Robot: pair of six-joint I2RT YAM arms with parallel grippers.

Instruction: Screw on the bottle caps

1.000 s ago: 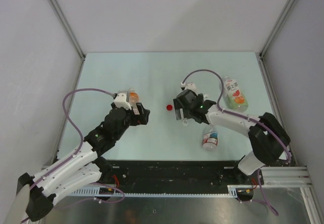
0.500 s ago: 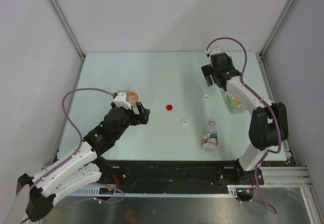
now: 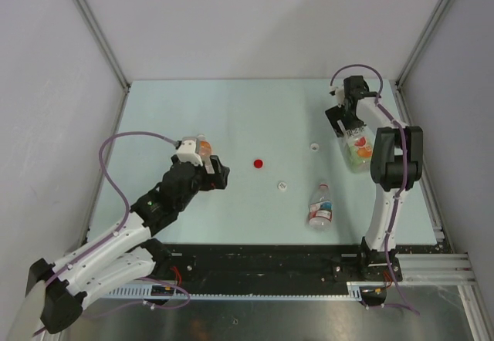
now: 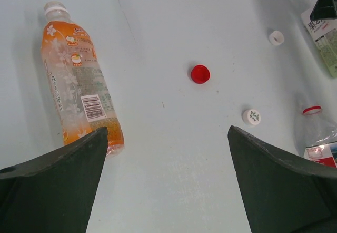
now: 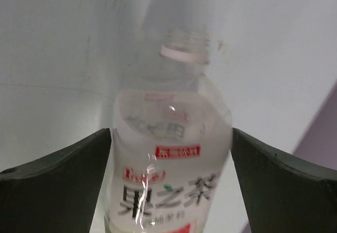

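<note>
Left gripper (image 4: 167, 133): jaws spread wide, nothing held, hovering over the table (image 4: 158, 22) just right of the orange-liquid bottle (image 4: 79, 80), which lies on its side at the left. Right gripper (image 5: 171, 133): equally wide open at the far right, fingers (image 5: 63, 185) on either side of the lying white-label bottle (image 5: 168, 191) (neck bare; contact unclear). Loose on the table between the arms are the red cap (image 4: 200, 74), far white cap (image 4: 276, 37) and near white cap (image 4: 251, 116); the red-and-white-label bottle (image 3: 320, 208) lies toward the front.
</note>
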